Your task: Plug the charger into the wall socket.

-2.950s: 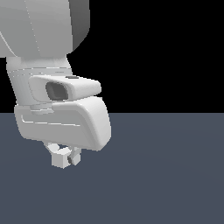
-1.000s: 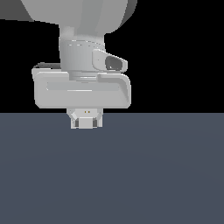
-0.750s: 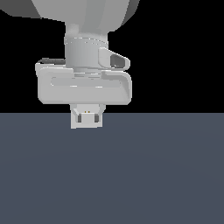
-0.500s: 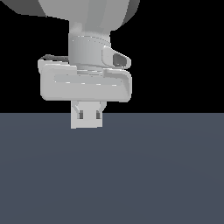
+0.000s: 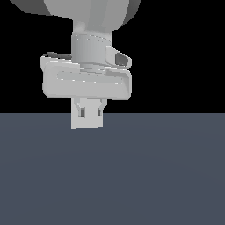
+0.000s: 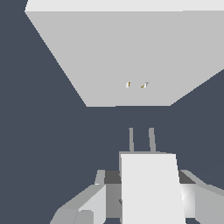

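Observation:
In the wrist view my gripper (image 6: 148, 192) is shut on the charger (image 6: 151, 188), an off-white block with two thin grey prongs (image 6: 141, 139) pointing ahead. The wall socket (image 6: 118, 57), a flat off-white square plate, stands in front of the prongs with a gap between them; its two tiny orange-brown holes (image 6: 136, 85) lie roughly in line with the prongs. In the exterior view the gripper (image 5: 88, 115) hangs from the arm with the charger (image 5: 87, 119) between its fingers, just above the grey floor; the socket is in view there, behind the fingers.
A plain dark grey floor (image 5: 154, 176) fills the lower half of the exterior view and surrounds the socket in the wrist view. The large grey arm body (image 5: 88, 13) fills the top of the exterior view.
The gripper with the charger has risen clearly and turned a lot in the exterior view since three seconds ago; over the last second it has barely shifted.

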Motion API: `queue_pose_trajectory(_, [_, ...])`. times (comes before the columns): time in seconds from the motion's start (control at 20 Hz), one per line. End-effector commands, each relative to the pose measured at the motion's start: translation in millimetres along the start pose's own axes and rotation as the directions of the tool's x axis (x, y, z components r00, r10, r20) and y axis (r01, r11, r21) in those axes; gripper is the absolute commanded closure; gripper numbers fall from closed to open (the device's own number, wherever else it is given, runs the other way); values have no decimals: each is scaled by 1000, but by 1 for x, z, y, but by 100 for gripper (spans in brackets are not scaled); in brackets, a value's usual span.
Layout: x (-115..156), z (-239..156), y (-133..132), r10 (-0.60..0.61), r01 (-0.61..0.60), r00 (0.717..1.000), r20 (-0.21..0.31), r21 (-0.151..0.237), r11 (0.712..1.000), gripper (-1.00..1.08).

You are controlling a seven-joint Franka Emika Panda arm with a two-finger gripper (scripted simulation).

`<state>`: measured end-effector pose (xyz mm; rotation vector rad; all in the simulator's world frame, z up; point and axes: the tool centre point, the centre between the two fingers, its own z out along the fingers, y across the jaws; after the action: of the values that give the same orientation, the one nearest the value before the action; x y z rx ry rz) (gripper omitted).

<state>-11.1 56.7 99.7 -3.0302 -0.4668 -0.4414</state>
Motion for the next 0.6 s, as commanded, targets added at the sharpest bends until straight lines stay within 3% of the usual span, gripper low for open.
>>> queue_pose_trajectory(0.0, [1, 0, 0, -6, 6, 1000, 0, 2, 1000, 108])
queue_pose_trajectory(0.55, [9, 2, 0, -5, 5, 1000, 0, 1, 1000, 108])
